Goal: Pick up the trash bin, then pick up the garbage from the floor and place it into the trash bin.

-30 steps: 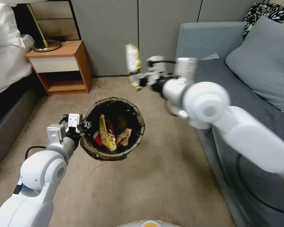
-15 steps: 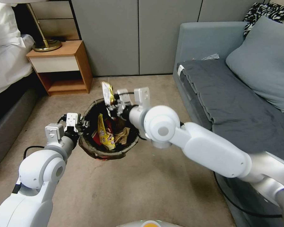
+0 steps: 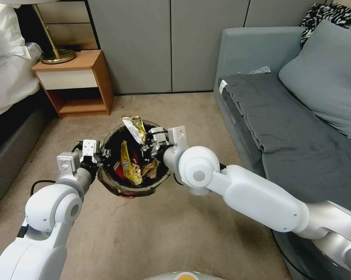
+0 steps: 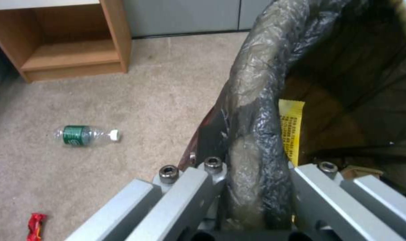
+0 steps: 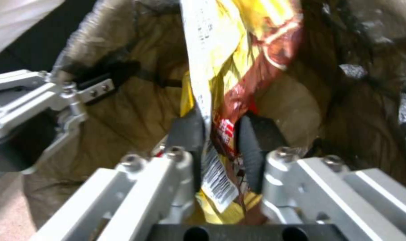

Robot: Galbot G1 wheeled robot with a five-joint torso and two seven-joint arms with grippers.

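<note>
The trash bin point(image 3: 110, 136), with its dark liner over the rim, hangs above the floor point(image 3: 191, 225). My left gripper point(image 3: 100, 157) is shut on its rim point(image 4: 252, 134). My right gripper point(image 3: 147, 147) reaches over the bin's mouth, opening on a yellow snack packet point(image 3: 133, 127) that stands up between its pads point(image 5: 187, 132). Inside the bin lie another yellow packet point(image 3: 129, 168), a tan paper bag point(image 3: 151, 169) and a red wrapper. On the carpet in the left wrist view lie a small green bottle point(image 4: 80, 135) and a red wrapper point(image 4: 35, 226).
A wooden nightstand point(image 3: 76, 83) with a lamp stands at the back left, beside a bed point(image 3: 8, 81). A grey sofa point(image 3: 284, 116) runs along the right. Grey wall panels close the back. Open carpet lies in front of the bin.
My right arm has swung down and left from high beside the sofa, bringing the yellow packet to the bin's mouth. The left gripper and the bin have stayed put.
</note>
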